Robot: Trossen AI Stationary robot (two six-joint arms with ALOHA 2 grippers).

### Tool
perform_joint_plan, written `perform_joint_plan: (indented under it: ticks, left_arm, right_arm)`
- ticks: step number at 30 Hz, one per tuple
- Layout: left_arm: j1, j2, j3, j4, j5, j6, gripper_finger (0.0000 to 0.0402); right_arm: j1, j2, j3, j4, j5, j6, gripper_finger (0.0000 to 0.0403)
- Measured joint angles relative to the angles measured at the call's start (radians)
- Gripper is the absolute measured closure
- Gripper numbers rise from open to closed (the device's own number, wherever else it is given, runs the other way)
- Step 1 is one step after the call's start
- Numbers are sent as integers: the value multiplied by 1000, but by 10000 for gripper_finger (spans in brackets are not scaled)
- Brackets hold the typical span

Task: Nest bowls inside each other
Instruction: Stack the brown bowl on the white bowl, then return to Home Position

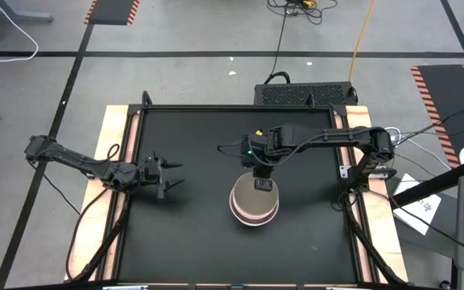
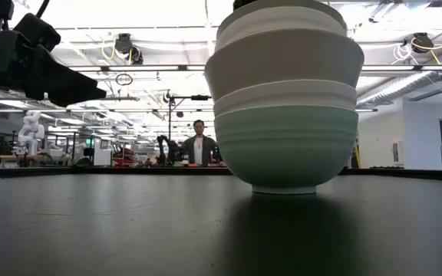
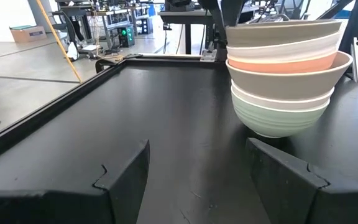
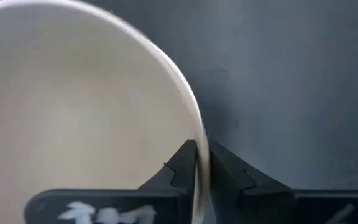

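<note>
Mint-green ribbed plastic bowl (image 2: 285, 146) sat lowest in nested stack (image 3: 283, 71). Right gripper (image 4: 199, 167) pointed down, pinching top beige-grey bowl (image 4: 73, 112) rim. Left gripper (image 1: 173, 176) waited spread wide, level, at table's (image 1: 184, 234) left.

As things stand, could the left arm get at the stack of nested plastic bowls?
Probably yes: bare black table lies between the open left end effector and the stack of nested plastic bowls, though the right end effector grips its top rim.

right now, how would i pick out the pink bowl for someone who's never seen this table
Start at the black table, where one stack of nested bowls stands right of centre, under the right end effector. The pink bowl sits partway down the stack. Only its coral rim shows, a band between a white bowl above and a beige one below.
</note>
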Motion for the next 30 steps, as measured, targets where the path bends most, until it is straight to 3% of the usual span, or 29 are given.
perform_joint_plan:
  ticks: [15,23,30]
  left_arm:
    - [0,0,0,-19,0,-8,133]
    - [0,0,0,-18,-1,-8,133]
    - [0,0,0,-17,-2,-7,133]
  right_arm:
    - [12,-57,28,-1,-26,39,285]
    - [13,-202,28,46,-18,-24,283]
    - [49,-424,-110,83,117,-53,294]
